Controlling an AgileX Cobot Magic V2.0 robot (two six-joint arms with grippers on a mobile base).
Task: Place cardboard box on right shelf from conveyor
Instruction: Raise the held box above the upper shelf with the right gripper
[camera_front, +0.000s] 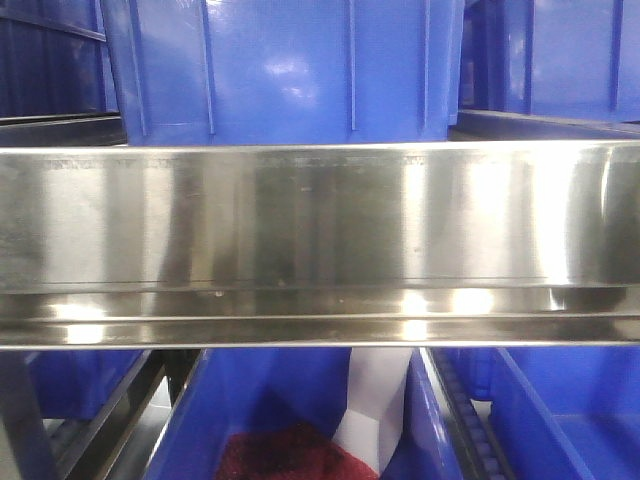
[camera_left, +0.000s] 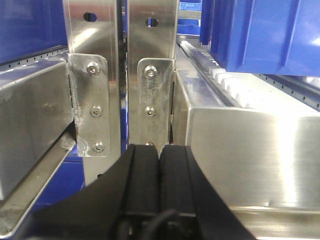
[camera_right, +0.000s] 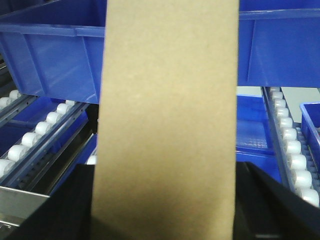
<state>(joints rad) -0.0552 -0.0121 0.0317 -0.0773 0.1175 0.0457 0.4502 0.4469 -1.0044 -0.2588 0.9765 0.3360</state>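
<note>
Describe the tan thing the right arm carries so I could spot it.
Start at the steel shelf rack lined with blue bins. In front of its white roller tracks, the right gripper holds up a cardboard box. It is the only plain tan thing there: long, narrow, unmarked.

— The cardboard box: how many?
— One, in the right wrist view.
— And roller tracks there?
— At least three: two to its left, one to its right.
— The left wrist view?
— Two steel uprights, two brackets; three screws on the left bracket, at least two on the right.
— And blue bins out front?
— At least two above the rail, two below.
</note>
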